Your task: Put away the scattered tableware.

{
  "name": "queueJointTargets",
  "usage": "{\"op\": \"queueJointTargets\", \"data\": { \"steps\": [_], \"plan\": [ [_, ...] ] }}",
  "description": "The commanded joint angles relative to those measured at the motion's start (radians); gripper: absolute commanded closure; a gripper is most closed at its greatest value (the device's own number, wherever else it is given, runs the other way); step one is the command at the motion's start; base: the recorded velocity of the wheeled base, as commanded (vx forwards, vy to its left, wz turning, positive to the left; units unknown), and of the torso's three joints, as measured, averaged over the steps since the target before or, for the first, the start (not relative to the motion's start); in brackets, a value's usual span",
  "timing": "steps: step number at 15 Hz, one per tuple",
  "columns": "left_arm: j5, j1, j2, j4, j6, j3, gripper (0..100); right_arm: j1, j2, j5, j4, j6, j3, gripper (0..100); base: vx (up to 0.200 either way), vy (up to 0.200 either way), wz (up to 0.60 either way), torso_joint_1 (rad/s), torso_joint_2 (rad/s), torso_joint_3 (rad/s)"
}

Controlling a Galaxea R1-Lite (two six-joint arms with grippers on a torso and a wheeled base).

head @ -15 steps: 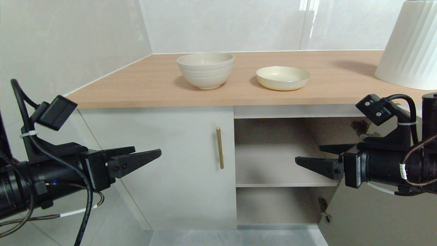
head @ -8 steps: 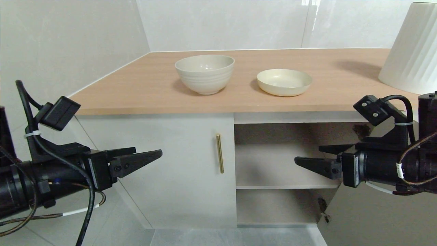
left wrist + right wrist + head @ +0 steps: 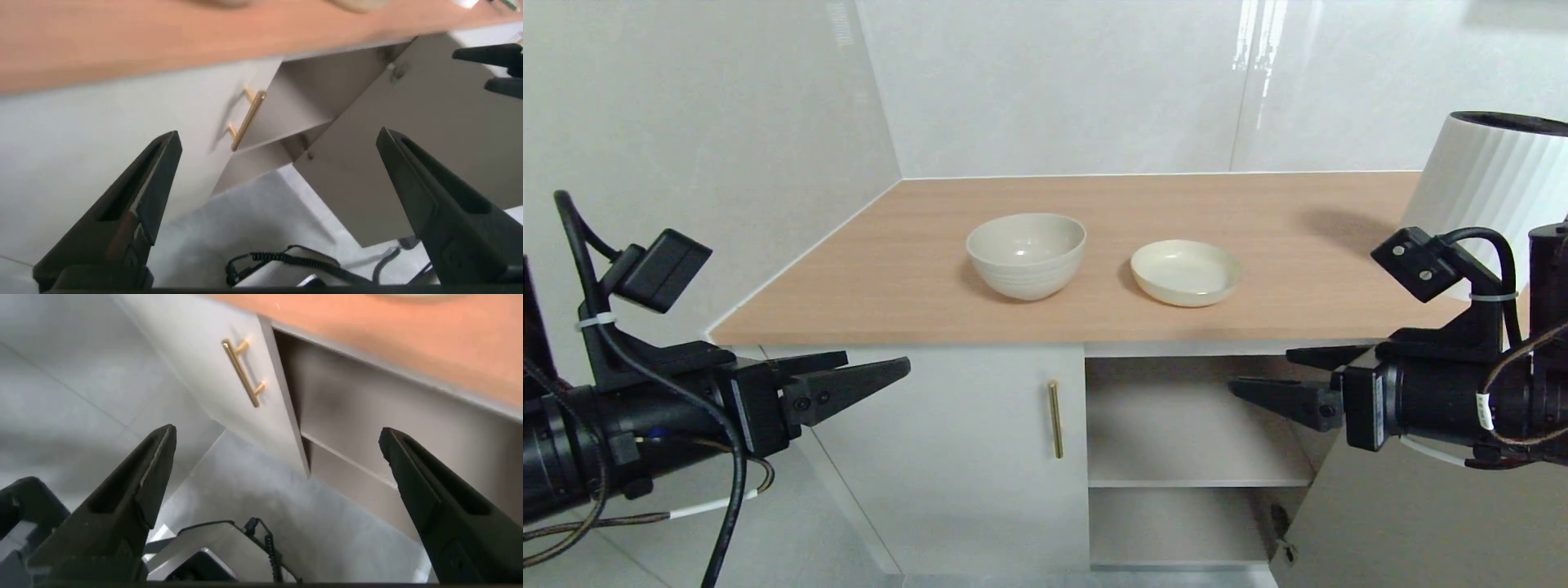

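A deep cream bowl [image 3: 1027, 255] and a shallow cream dish [image 3: 1186, 272] stand side by side on the wooden countertop [image 3: 890, 278], the dish to the right. Both grippers hang in front of the cabinet, below counter level. My left gripper [image 3: 876, 361] is open and empty at the left, before the closed door; its jaws stand wide apart in the left wrist view [image 3: 278, 143]. My right gripper [image 3: 1260, 369] is open and empty before the open cabinet compartment, and it spreads just as wide in the right wrist view [image 3: 278, 437].
The cabinet's left door is closed, with a brass handle [image 3: 1055, 418] [image 3: 248, 119] [image 3: 245, 371]. Its right door [image 3: 1421, 523] is swung open, showing a shelf [image 3: 1192, 482] with space above and below. A white ribbed lampshade [image 3: 1486, 180] stands at the counter's right end.
The head camera has risen, so the counter and cabinet sit lower in the picture and more of the countertop shows. Bowl, dish and both grippers keep their places.
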Motion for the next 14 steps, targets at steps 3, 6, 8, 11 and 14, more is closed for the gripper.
{"op": "queueJointTargets", "data": {
  "steps": [3, 6, 8, 11, 14],
  "plan": [
    [0.001, -0.001, 0.017, 0.001, -0.001, -0.003, 0, 0.0, 0.003, -0.001, -0.009, -0.014, 0.002, 0, 0.0, 0.0, 0.0, 0.181, -0.47, -0.295],
    [0.06, 0.002, 0.065, 0.024, -0.018, -0.106, 0, 0.0, 0.051, -0.049, -0.002, -0.022, -0.085, 0, 0.0, 0.0, 0.0, 0.203, -0.48, -0.292],
    [0.133, 0.004, 0.145, 0.326, -0.11, -0.405, 0, -0.003, 0.22, -0.27, 0.195, 0.032, -0.361, 0, 0.0, 0.0, 0.0, 0.212, -0.49, -0.288],
    [0.158, 0.004, 0.204, 0.539, -0.169, -0.574, 0, -0.003, 0.279, -0.31, 0.39, 0.135, -0.538, 0, 0.0, 0.0, 0.0, 0.089, -0.2, -0.116],
    [0.391, -0.065, 0.384, 0.608, -0.209, -0.663, 0, -0.043, 0.326, -0.325, 0.39, 0.184, -0.542, 0, 0.0, 0.0, 0.0, 0.011, -0.02, -0.011]
  ]
}}
